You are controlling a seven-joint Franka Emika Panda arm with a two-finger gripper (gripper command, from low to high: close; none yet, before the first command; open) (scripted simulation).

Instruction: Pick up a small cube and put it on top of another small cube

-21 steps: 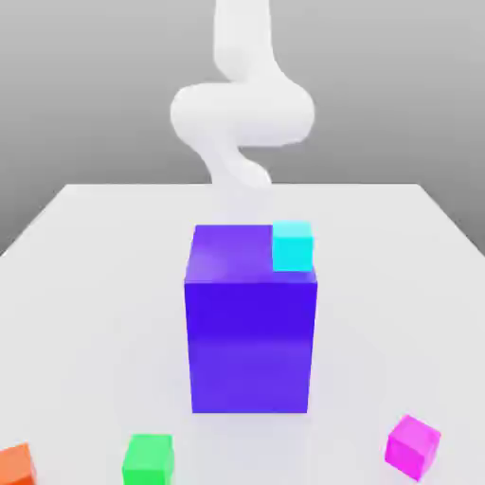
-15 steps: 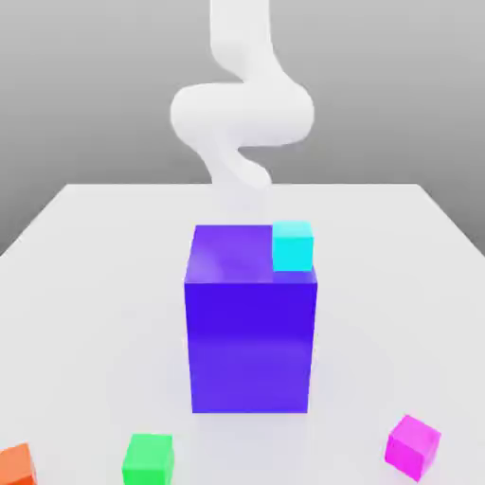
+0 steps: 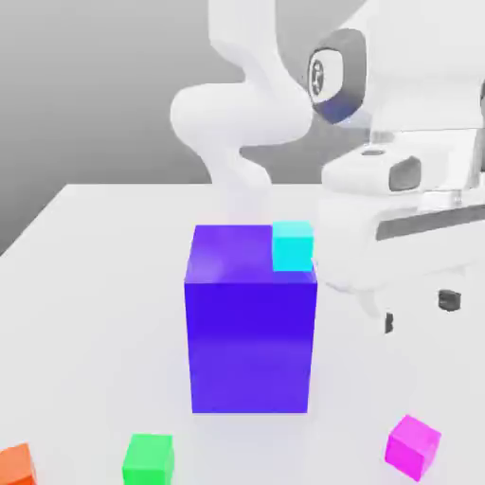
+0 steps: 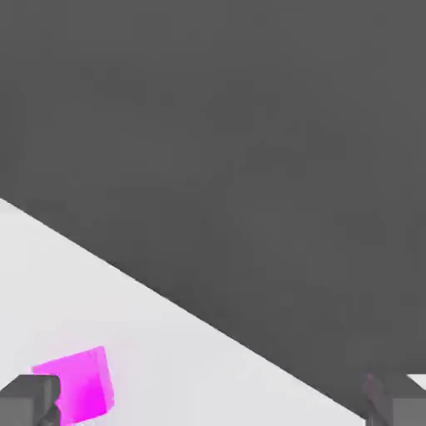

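Observation:
The small magenta cube lies on the white table near the front edge, at the exterior view's right. My gripper hangs above it, well clear of it, with its dark fingertips pointing down. In the hand view the gripper is open, its two fingers far apart with nothing between them. There the magenta cube sits close to one fingertip. A small cyan cube rests on the top front corner of the big blue-violet block.
A green small cube and an orange cube lie along the front edge at the exterior view's left. The tall blue-violet block stands mid-table, left of my hand. The table edge runs close in front of the magenta cube.
The hand and forearm have swung into the exterior view at the right, above the magenta cube. None of the cubes has moved.

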